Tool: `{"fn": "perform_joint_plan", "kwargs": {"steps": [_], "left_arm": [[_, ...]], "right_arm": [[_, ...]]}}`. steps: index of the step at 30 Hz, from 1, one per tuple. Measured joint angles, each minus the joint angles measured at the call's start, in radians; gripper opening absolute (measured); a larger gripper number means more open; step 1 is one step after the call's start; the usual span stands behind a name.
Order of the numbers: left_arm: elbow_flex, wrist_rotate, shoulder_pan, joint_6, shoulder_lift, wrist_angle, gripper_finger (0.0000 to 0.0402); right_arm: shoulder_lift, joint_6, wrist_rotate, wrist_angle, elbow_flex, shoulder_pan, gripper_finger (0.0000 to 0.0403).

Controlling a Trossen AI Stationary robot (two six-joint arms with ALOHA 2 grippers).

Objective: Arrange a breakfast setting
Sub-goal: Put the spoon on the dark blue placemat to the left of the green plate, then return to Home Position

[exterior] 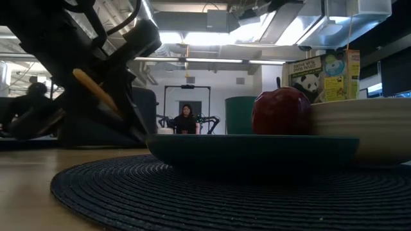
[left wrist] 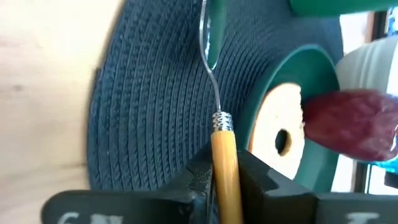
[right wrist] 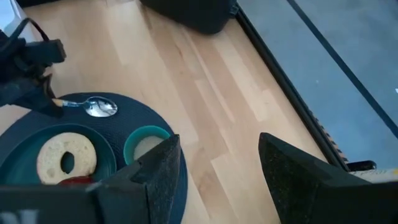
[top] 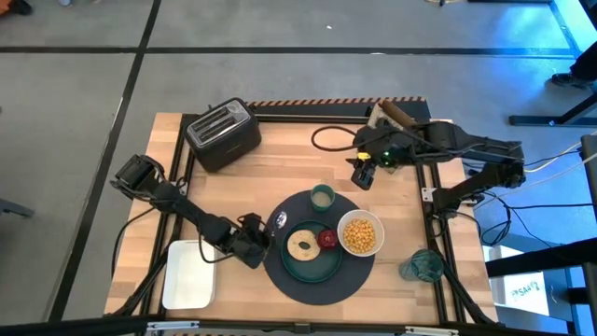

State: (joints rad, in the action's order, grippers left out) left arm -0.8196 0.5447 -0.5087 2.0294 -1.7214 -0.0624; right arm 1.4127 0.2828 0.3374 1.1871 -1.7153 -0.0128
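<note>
Just past the left gripper [top: 254,245] we see the dark round mat [top: 280,275]. Our left fingers are pinched tight on the orange-handled spoon [left wrist: 219,121], whose silver end lies on the mat. Beside the spoon sits the teal plate [top: 312,266] with the bagel [top: 302,245] and red fruit [top: 327,238]. Our right gripper [top: 362,177] hangs apart above the table, fingers spread, holding nothing.

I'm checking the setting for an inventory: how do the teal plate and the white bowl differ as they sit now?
The teal plate is wide and shallow; the white bowl is smaller across, with taller walls. The plate holds a bagel and a red fruit; the bowl holds yellow cereal. The plate lies mid-mat; the bowl sits at the mat's edge. Both are round and rest on the dark round mat.
</note>
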Motion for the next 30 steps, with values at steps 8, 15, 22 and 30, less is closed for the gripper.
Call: {"fn": "perform_joint_plan", "kwargs": {"steps": [8, 15, 22, 30], "left_arm": [[0.0, -0.076, -0.009, -0.018, 0.0, 0.012, 0.012], [0.0, -0.124, -0.01, -0.027, 0.009, 0.03, 0.019], [-0.001, -0.093, 0.001, -0.145, 0.094, 0.023, 0.02], [-0.001, 0.008, 0.086, -0.617, 0.342, 0.056, 0.0198]], "right_arm": [[-0.037, 0.002, 0.012, 0.018, 0.0, 0.0, 0.0207], [-0.071, 0.008, 0.018, 0.036, 0.047, -0.001, 0.0207], [-0.153, 0.077, -0.001, 0.003, 0.194, -0.001, 0.0207], [-0.391, 0.111, -0.271, -0.536, 0.52, -0.001, 0.0207]]}}
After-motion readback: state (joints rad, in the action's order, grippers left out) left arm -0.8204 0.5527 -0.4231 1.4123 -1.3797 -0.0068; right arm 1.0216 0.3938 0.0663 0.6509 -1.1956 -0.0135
